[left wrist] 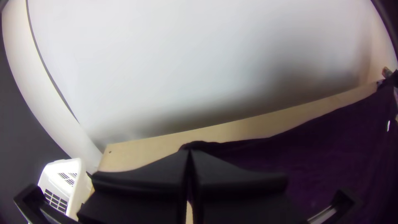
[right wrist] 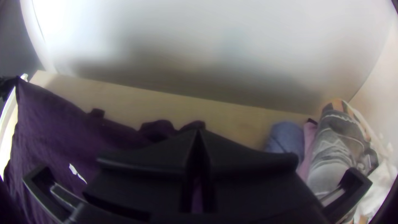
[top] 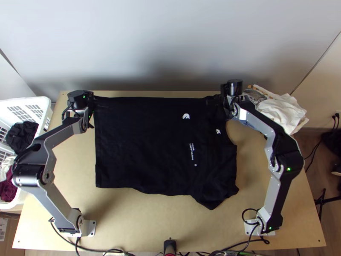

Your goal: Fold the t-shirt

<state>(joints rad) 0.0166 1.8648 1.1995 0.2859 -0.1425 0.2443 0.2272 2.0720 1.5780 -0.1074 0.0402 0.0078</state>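
A black t-shirt (top: 145, 145) lies spread sideways on the table, its hem at the left and its collar and a sleeve at the right. At its far left corner is my left gripper (top: 92, 99); in the left wrist view the gripper (left wrist: 190, 155) is shut on the shirt (left wrist: 331, 153). My right gripper (top: 213, 101) is at the far edge near the shoulder. In the right wrist view that gripper (right wrist: 199, 135) is shut on the dark cloth (right wrist: 62, 124), whose far edge bunches beside the fingertips.
Folded and crumpled clothes (top: 281, 111) lie at the table's far right corner, close by the right arm. A white laundry basket (top: 40, 104) with dark and white garments stands off the left edge. Bare wood (top: 149, 217) runs along the near side.
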